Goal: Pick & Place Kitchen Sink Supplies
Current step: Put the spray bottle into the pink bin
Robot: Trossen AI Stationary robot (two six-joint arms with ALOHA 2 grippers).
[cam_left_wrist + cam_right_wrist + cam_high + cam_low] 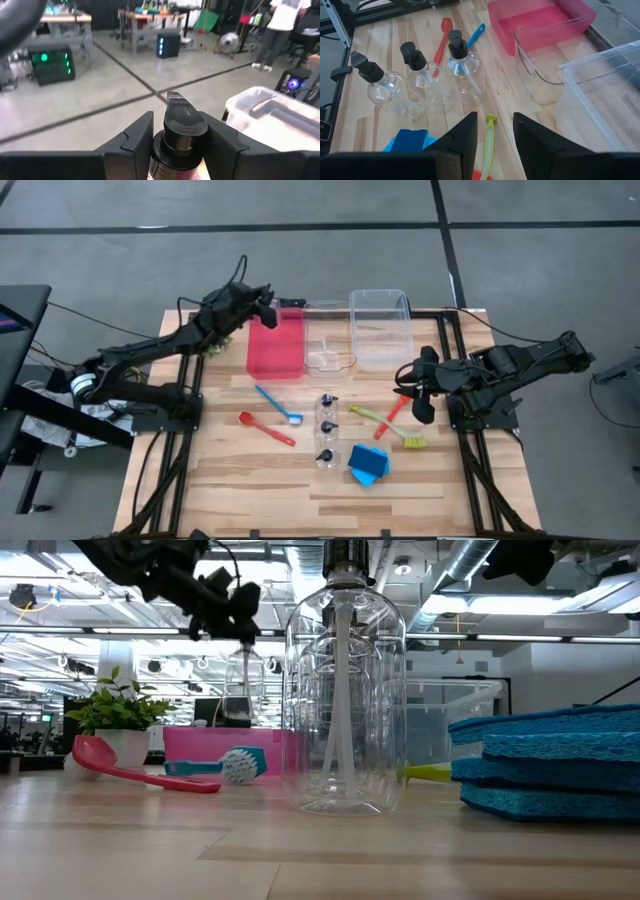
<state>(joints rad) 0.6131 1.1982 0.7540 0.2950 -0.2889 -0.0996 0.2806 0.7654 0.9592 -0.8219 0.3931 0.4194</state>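
My left gripper (270,308) is shut on a small clear bottle (240,690) with a black pump cap (184,120), above the far end of the red bin (276,345). Three more clear bottles (326,428) stand in a row at the table's middle. Beside them lie a blue brush (278,405), a red spoon (266,428), a yellow-green brush (392,430), a red-handled brush (393,416) and stacked blue sponges (368,465). My right gripper (495,122) hangs open above the yellow-green brush's handle (489,140), touching nothing. My left gripper pinches the bottle's neck (175,150), just under the black pump cap, between its two fingers. The fingers come nearly level from the table's left side. The bottle hangs upright below them, lifted clear of the table.
A small clear bin (328,345) and a larger clear bin (381,328) stand to the right of the red bin at the far edge. A leafy plant (115,710) sits at the far left under my left arm. A person (285,25) stands in the room beyond.
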